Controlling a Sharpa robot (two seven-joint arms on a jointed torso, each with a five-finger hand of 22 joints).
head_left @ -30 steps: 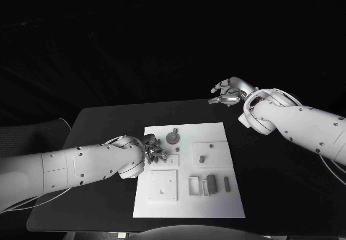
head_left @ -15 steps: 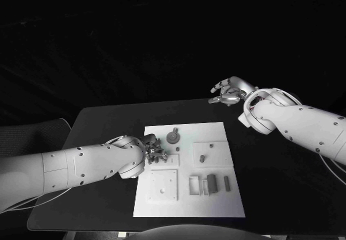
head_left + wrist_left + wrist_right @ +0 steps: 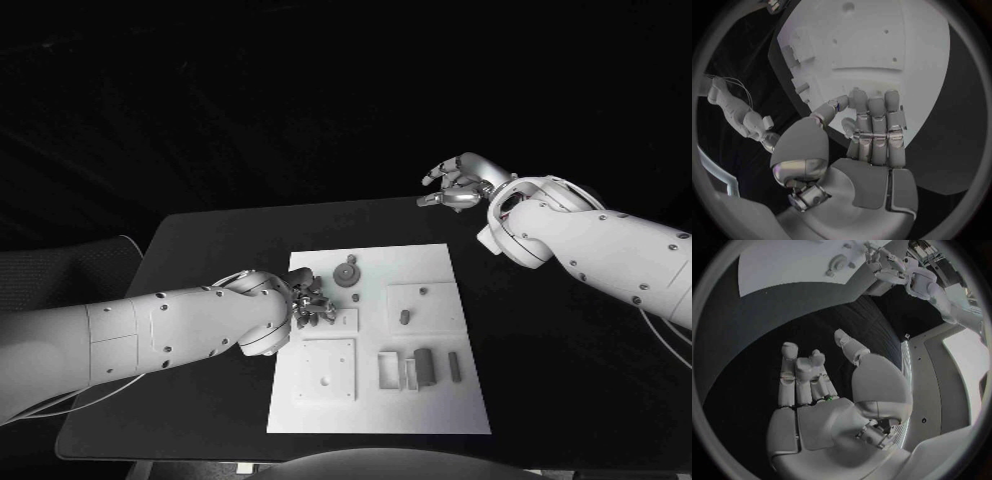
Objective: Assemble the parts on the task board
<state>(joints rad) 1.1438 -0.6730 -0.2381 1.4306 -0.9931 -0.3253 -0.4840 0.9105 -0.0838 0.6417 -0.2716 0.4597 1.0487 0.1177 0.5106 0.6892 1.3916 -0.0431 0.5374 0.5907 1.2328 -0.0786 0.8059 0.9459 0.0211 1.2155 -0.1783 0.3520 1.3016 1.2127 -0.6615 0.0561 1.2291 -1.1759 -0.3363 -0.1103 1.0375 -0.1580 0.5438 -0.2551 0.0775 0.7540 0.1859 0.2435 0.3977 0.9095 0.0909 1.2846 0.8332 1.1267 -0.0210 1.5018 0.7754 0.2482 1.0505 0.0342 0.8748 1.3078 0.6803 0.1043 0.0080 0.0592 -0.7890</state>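
Note:
The white task board lies in the middle of the black table. My left hand is low over the board's left edge, fingertips by a small square base. In the left wrist view the left hand has bent fingers over the board, the thumb beside them, and a small grey part in the grasp. A round grey part stands just beyond it. My right hand hangs raised past the board's far right corner; the right hand is empty, fingers loosely bent.
On the board lie a short peg, a dark block, a thin bar, an open frame and a square plate. Bare black table runs around the board.
My left hand's fingers have not shifted at the small square base on the board's left edge. The right hand has not moved.

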